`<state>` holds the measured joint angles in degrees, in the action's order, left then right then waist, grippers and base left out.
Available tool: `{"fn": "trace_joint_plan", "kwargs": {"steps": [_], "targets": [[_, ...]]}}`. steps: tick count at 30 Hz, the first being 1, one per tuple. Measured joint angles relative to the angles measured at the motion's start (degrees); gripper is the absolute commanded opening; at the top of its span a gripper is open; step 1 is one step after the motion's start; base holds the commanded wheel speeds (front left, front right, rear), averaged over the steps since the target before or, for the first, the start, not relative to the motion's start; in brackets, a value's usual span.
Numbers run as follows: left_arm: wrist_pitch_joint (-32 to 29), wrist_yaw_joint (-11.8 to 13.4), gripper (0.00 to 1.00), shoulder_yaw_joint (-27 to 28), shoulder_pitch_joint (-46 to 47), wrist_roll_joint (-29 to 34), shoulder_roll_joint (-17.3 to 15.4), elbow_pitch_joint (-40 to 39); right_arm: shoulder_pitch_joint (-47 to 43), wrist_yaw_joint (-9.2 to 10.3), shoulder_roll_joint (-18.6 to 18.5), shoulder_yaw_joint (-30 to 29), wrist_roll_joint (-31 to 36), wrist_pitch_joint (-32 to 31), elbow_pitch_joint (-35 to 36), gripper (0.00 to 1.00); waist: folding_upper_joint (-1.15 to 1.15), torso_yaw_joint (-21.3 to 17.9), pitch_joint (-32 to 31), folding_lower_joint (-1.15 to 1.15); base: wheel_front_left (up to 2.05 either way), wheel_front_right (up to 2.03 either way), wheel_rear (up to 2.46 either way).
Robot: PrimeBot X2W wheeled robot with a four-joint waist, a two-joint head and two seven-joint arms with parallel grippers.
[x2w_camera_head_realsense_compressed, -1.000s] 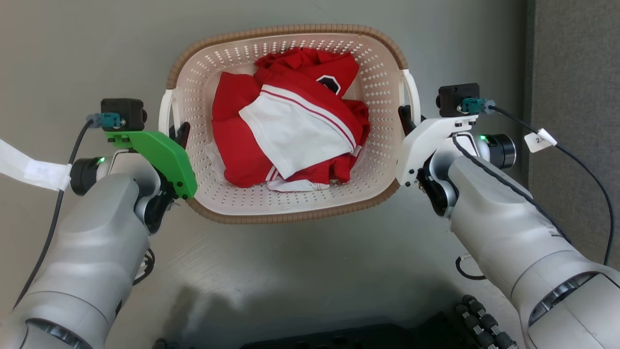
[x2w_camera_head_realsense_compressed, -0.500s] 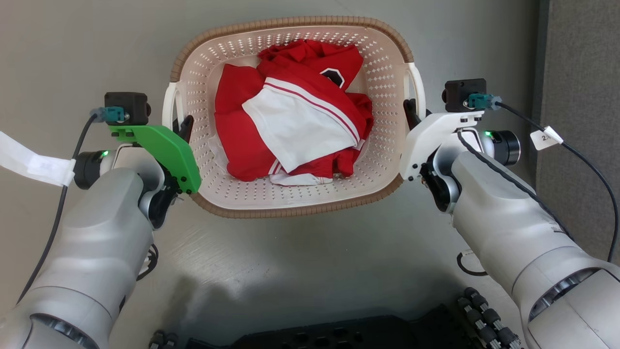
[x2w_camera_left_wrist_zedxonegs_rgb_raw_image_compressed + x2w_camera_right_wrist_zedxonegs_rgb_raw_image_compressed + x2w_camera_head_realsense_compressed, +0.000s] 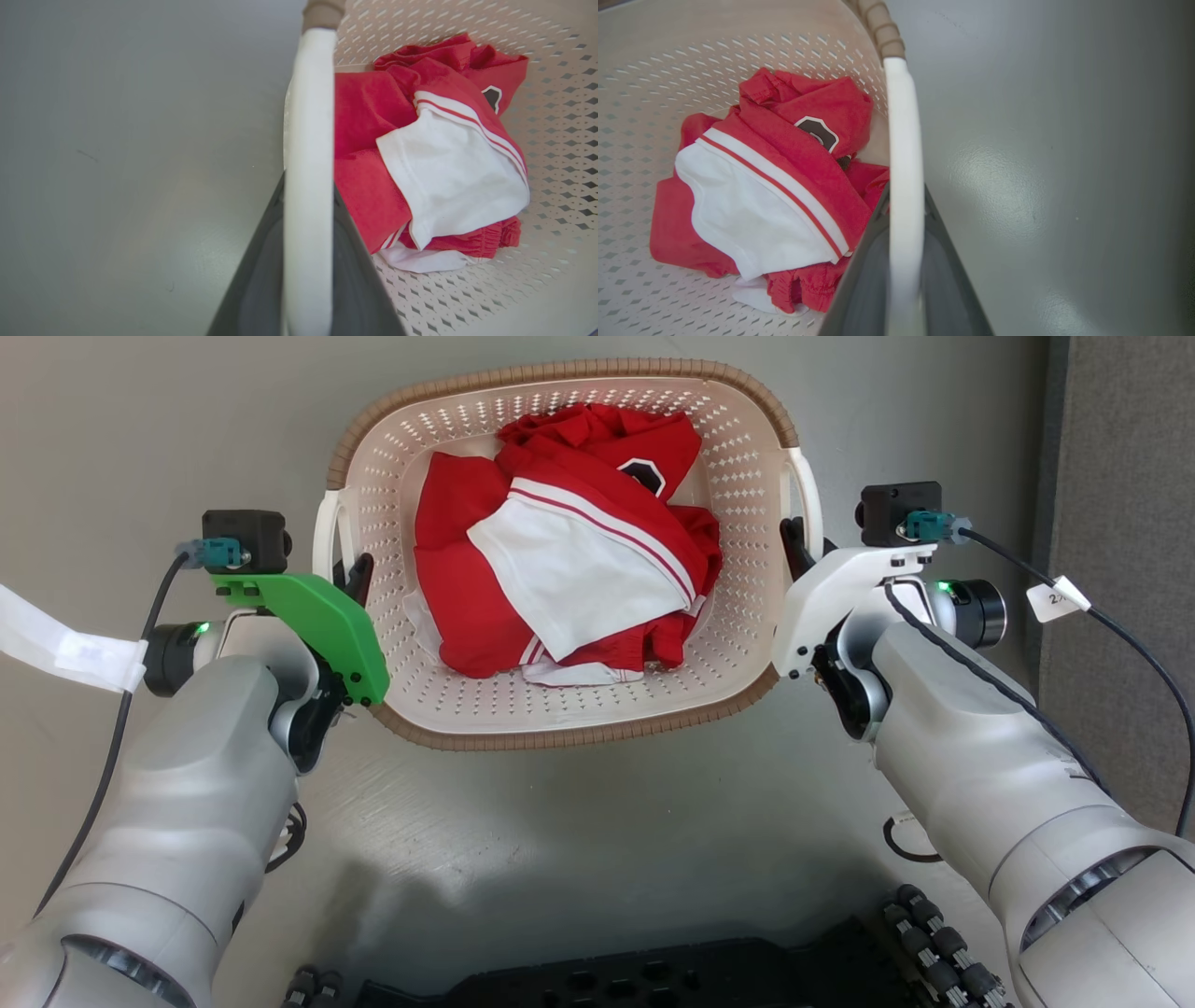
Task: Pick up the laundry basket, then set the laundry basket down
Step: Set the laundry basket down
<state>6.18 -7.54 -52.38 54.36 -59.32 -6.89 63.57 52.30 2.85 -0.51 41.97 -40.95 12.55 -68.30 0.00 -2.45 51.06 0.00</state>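
two grippers hold one basket. the left gripper [image 3: 359, 577] has its fingers [image 3: 254, 289] clamped on the white left handle [image 3: 308, 163], one dark finger on each side of the bar. the right gripper [image 3: 794, 543] is closed the same way on the right handle [image 3: 903, 186].

the laundry basket [image 3: 560, 739] lies straight ahead of us, between the two arms and over the grey floor [image 3: 597, 859]. we cannot tell whether its base rests on the floor or hangs just above it.

its long axis runs side to side across the head view, with a handle at each short end. each handle therefore sits inside its own arm's fingers, and neither arm is nearer than the other. we judge that the coming move depends on both arms travelling level and together. if one end leads, the basket will tip along that axis.

we count one basket, two handles, two grippers and one heap of red and white clothes [image 3: 560, 569] inside. we cannot separate the heap into single garments.
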Motion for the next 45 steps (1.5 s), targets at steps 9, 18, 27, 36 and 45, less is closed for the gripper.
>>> {"fn": "trace_joint_plan", "kwargs": {"steps": [9, 18, 27, 36, 45], "targets": [[-0.2, 0.0, 0.0, -1.0, 0.3, -0.5, 0.2, -0.1, 0.0, -1.01, -0.5, 0.7, 0.0, 0.1, 0.0, 0.0, 0.0, 0.3, 0.1, 0.0, 0.0, 0.0, 0.0], [-1.3, 0.0, 1.0, -1.2, 0.3, -1.5, -0.5, -0.8, 0.0, -2.81, -2.4, 1.6, -0.3, -0.1, 0.0, 0.85, 0.0, 0.6, 0.0, 0.0, 0.0, 0.0, 0.0], [-0.7, 0.0, 1.0, -1.4, 0.7, -1.8, -1.1, -0.9, 0.0, -3.79, -3.1, 1.7, -1.1, -0.3, 0.1, 1.0, 0.0, 0.7, -0.3, 0.0, 0.0, 0.0, 0.0], [1.6, 0.0, 1.0, -1.7, 0.8, -2.0, -1.1, -0.9, -0.1, -3.79, -3.1, 1.4, -1.6, 0.3, 0.1, 1.0, 0.0, 0.8, -1.4, 0.0, 0.0, 0.0, 0.0], [6.1, 0.0, 1.0, -2.2, 0.7, -1.9, -1.2, -0.9, -0.5, -3.7, -3.1, 1.3, -1.6, 1.1, 1.0, 1.0, 0.0, 0.7, -4.1, 0.0, 0.0, 0.0, 0.0]]}}
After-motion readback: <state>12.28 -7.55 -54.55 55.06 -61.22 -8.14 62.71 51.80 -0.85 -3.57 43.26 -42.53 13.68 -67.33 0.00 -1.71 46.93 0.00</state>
